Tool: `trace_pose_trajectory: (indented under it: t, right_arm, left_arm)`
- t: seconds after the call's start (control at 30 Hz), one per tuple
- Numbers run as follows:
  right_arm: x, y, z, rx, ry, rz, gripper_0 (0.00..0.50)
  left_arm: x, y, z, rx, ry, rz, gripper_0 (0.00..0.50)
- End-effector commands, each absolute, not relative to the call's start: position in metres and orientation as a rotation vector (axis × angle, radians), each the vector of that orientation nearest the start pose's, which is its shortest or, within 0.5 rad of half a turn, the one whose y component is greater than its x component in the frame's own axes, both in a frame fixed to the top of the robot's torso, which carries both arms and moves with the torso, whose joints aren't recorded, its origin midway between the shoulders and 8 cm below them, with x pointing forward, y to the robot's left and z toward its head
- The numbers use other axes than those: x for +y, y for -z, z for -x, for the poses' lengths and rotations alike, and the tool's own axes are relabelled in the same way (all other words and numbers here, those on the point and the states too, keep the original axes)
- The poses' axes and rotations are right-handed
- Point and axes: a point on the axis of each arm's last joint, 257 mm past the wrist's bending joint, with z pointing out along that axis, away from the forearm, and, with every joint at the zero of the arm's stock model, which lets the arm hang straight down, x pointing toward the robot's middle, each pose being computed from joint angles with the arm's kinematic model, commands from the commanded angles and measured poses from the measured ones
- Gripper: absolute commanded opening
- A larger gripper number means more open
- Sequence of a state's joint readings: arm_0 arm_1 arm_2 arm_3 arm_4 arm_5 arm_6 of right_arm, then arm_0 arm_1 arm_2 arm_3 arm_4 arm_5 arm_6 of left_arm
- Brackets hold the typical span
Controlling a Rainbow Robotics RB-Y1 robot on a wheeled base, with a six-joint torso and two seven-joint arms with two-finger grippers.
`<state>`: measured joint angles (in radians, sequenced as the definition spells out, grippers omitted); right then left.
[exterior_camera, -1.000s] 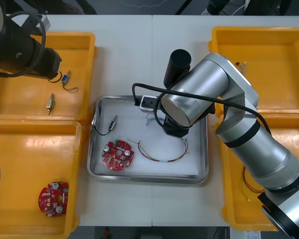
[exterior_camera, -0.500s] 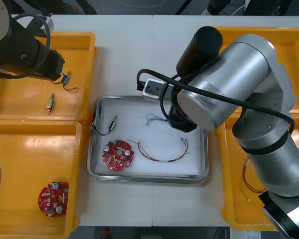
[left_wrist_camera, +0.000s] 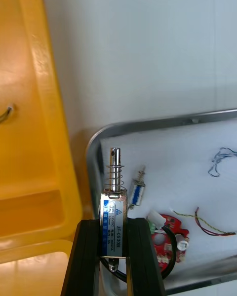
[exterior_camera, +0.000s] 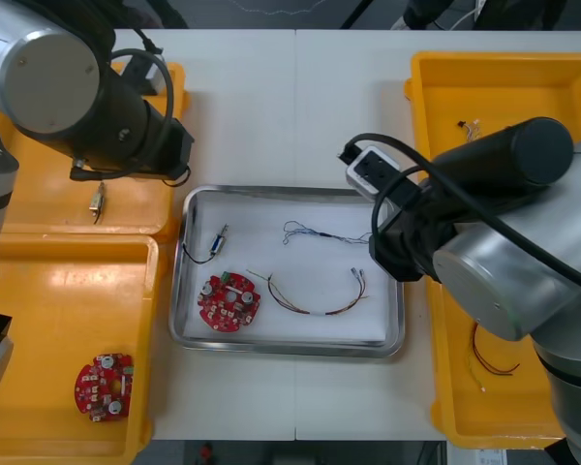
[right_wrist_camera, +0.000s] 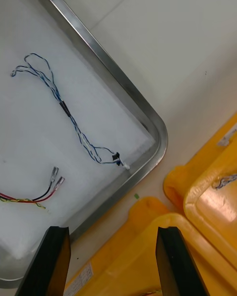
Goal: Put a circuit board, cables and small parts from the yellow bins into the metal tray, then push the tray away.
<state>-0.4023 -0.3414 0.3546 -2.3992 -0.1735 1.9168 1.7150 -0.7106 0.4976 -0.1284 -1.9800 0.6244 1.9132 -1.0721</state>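
The right gripper (right_wrist_camera: 113,232) has been drawn back from the shiny metal tray (exterior_camera: 281,351) to its right rim, spread wide and empty; the twisted blue and white cable (exterior_camera: 315,232) is left lying inside, a delivery judged done. Farther off, toward the surface's left edge, the left gripper (left_wrist_camera: 114,224) has been brought to the tray's far left corner, clamped on a small spring-tipped metal part (left_wrist_camera: 114,192). Another small spring-tipped part lies between the round red circuit board (exterior_camera: 229,301) and the far rim; the far-left yellow plastic bin (exterior_camera: 177,97) stands just beside

Shiny metal rims the tray (exterior_camera: 290,347), matt white inside; the yellow bins (exterior_camera: 504,73) look glossy plastic.
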Motion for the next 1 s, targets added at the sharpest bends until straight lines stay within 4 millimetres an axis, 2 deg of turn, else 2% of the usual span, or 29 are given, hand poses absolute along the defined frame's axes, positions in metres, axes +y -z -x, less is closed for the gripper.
trace_pose_trajectory:
  t: [0.03, 0.33, 0.57, 0.77, 1.0]
  right_arm:
    - [-0.169, 0.146, -0.404, 2.279, 0.230, 0.698, 0.500]
    - [-0.209, 0.150, -0.393, 2.384, 0.083, 0.416, 0.500]
    - [-0.242, 0.133, -0.396, 2.382, 0.060, 0.313, 0.500]
    - [-0.266, 0.126, -0.392, 2.386, 0.041, 0.256, 0.500]
    - [-0.295, 0.136, -0.376, 2.438, 0.024, 0.191, 0.500]
  left_arm:
    - [0.130, 0.120, -0.464, 2.560, 0.159, -0.306, 0.002]
    - [0.089, 0.152, -0.450, 2.619, 0.148, -0.435, 0.002]
    - [0.063, 0.186, -0.455, 2.636, 0.158, -0.480, 0.002]
    - [0.052, 0.209, -0.456, 2.641, 0.152, -0.516, 0.002]
    - [0.050, 0.226, -0.468, 2.620, 0.122, -0.526, 0.004]
